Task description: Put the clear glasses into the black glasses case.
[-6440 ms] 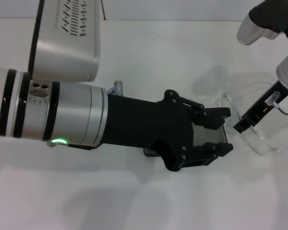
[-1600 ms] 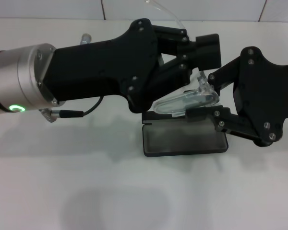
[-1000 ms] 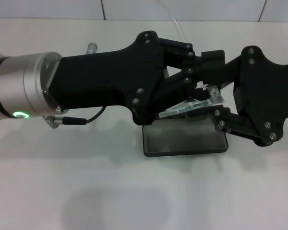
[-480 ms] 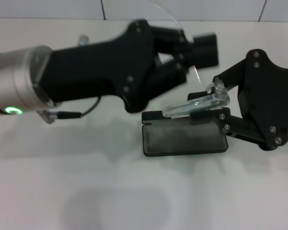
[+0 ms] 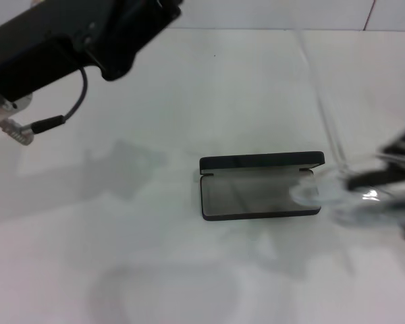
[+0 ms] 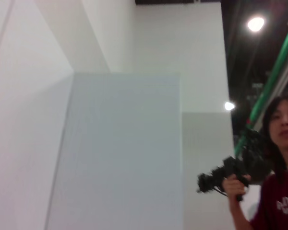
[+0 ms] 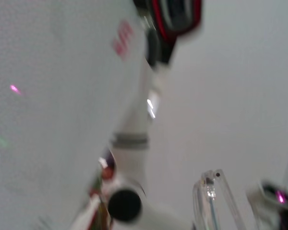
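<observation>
The black glasses case (image 5: 256, 197) lies open in the middle of the white table, grey lining up, its lid standing along the far side. The clear glasses (image 5: 334, 196) hang blurred just past the case's right end, one clear arm rising toward the far side. My right gripper (image 5: 391, 181) shows as dark smeared shapes at the right edge, shut on the glasses. A clear piece of the glasses (image 7: 209, 199) shows in the right wrist view. My left gripper (image 5: 88, 34) is high at the far left, away from the case, its fingertips cut off by the picture's top.
A grey cable and plug (image 5: 37, 125) hang under the left wrist. The white table (image 5: 189, 270) stretches around the case. The left wrist view faces a wall and a person holding a camera (image 6: 273, 158).
My left arm has pulled back up and to the far left, off the glasses. The right gripper has carried the glasses right and higher, to the case's right end.
</observation>
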Controlling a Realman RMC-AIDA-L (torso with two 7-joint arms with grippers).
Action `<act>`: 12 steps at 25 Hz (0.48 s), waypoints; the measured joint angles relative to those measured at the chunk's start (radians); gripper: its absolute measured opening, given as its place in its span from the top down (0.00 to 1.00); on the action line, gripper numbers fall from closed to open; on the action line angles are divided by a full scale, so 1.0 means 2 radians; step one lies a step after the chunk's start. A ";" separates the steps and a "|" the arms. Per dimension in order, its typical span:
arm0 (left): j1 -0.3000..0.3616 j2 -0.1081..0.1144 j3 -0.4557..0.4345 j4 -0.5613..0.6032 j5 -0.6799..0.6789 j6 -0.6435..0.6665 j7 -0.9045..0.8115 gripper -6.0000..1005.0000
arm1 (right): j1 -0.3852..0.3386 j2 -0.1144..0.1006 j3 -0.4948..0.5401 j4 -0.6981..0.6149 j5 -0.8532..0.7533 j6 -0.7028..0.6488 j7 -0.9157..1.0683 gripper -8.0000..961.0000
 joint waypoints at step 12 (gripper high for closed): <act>-0.025 0.001 -0.005 -0.069 -0.009 -0.003 0.018 0.91 | 0.014 0.000 -0.021 0.030 0.041 -0.054 -0.028 0.87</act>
